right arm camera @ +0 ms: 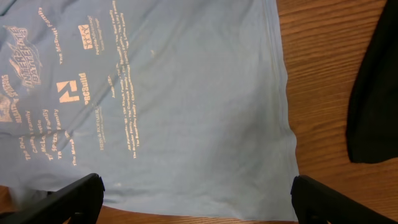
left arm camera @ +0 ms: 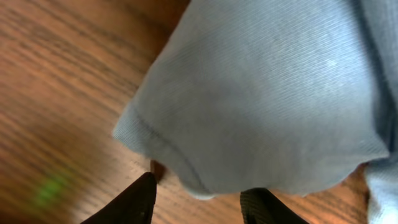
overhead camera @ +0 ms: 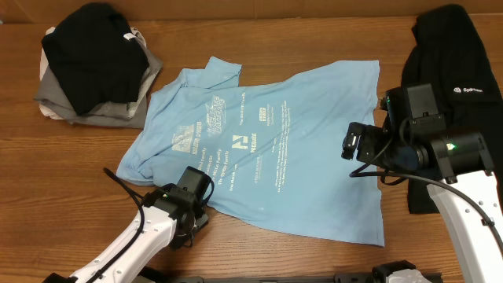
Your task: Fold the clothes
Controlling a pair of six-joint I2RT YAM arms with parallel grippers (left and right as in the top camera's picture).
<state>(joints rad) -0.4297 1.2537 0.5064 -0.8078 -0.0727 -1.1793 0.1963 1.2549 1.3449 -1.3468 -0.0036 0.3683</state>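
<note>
The light-blue T-shirt (overhead camera: 267, 149) with white print lies spread, a bit rumpled, on the wooden table. My left gripper (overhead camera: 196, 189) is at its lower-left edge. In the left wrist view the gripper (left arm camera: 199, 194) is open, and a rounded hem of the shirt (left arm camera: 261, 93) lies between the fingertips. My right gripper (overhead camera: 352, 146) hovers over the shirt's right side. In the right wrist view the gripper (right arm camera: 196, 193) is wide open and empty above the shirt (right arm camera: 174, 99), near its edge. The black garment with a small white logo (overhead camera: 456, 55) lies at the far right, partly under my right arm.
A stack of clothes, black (overhead camera: 94, 51) on grey (overhead camera: 102, 110), sits at the back left. The black garment's edge shows in the right wrist view (right arm camera: 376, 93). Bare wooden table (overhead camera: 71, 173) surrounds the shirt.
</note>
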